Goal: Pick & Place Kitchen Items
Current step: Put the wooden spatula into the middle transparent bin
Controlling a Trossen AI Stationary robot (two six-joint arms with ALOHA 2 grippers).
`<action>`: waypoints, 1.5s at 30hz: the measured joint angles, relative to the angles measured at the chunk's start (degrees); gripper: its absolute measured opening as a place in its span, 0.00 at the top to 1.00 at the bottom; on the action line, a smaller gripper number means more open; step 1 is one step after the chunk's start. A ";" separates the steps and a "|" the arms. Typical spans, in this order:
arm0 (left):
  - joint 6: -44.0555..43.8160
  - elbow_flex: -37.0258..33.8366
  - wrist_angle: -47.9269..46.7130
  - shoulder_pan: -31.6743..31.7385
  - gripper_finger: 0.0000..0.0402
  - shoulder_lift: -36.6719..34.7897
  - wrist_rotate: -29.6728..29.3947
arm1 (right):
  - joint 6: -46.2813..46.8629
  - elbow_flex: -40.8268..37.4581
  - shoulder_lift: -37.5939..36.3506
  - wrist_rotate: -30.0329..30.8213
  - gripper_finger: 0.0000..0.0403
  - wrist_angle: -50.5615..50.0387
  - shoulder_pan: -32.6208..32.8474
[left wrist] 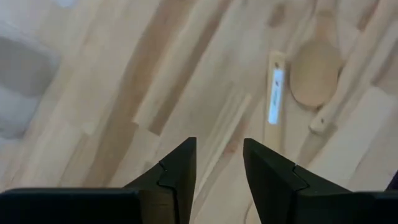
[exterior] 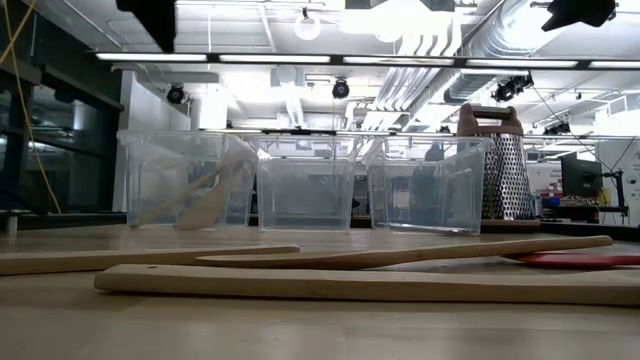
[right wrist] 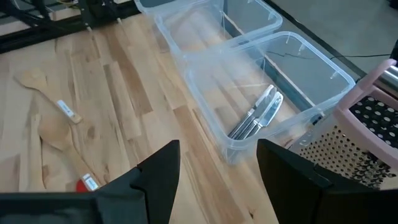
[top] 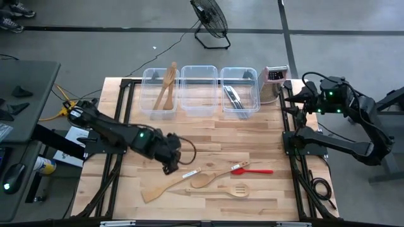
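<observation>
Progress looks about halfway to me: wooden utensils (top: 165, 88) sit in the left tub (top: 149, 101), metal ones (top: 235, 99) in the right tub (top: 252, 94), while four utensils (top: 208, 180) lie on the near table (top: 252, 139) beside my spread, empty left gripper (top: 172, 165); the right gripper (top: 291, 96), also spread, waits by the grater (top: 273, 82).

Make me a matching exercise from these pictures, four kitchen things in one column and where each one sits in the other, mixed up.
Things:
1. red spatula
2. metal knives
3. slotted wooden spoon
4. box grater

Places:
A. inside the right-hand tub
B. standing on the table beside the right-hand tub
C. flat on the table, nearest the front edge
D. flat on the table, just behind the slotted spoon, toward the tubs

Pairs: 1-D, 2-A, 3-C, 4-B
</observation>
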 joint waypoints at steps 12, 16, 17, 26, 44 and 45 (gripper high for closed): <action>-1.61 -10.60 20.87 -2.95 0.44 1.71 12.21 | 0.14 0.00 0.26 2.69 0.49 0.13 0.00; -3.67 -11.75 21.15 -3.23 0.43 5.76 15.28 | 1.34 0.00 0.27 3.51 0.49 0.11 0.00; -3.69 -11.79 20.95 -3.29 0.44 7.11 16.10 | 1.55 0.00 0.27 3.52 0.49 0.11 -0.01; -4.42 -11.73 21.65 -4.95 0.49 13.55 21.52 | 3.69 0.00 0.28 3.64 0.49 0.07 0.00; -7.89 -11.70 21.29 -11.48 0.49 17.87 16.27 | 3.99 0.00 0.28 3.48 0.49 0.02 0.00; -8.27 -11.54 22.22 -11.48 0.49 18.31 16.27 | 3.93 0.00 0.29 3.47 0.49 0.02 -0.01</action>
